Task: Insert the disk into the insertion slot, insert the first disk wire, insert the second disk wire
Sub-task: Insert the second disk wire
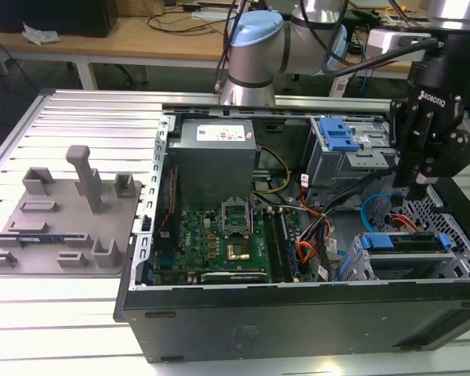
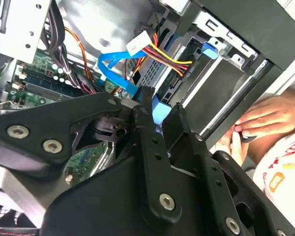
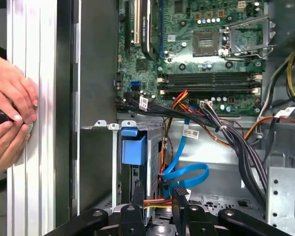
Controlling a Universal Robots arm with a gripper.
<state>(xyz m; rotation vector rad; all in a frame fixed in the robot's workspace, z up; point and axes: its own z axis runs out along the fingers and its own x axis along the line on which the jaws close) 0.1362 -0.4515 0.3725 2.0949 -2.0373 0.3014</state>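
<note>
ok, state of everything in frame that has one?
disk: seated in the insertion slot.
second disk wire: looped, connector end between the gripper fingertips.
gripper: part open around that connector.
computer case: side open.

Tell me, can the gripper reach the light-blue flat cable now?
Probably yes: the gripper sits right at the end of the light-blue cable, with nothing between them, though coloured power wires crowd close beside.

Green motherboard (image 1: 211, 235) is lying in the open computer case (image 1: 298, 321), well apart from the jaws; power supply (image 1: 215, 168) is sitting beside it; grey fixture plate (image 1: 55, 215) is resting farther off.
</note>
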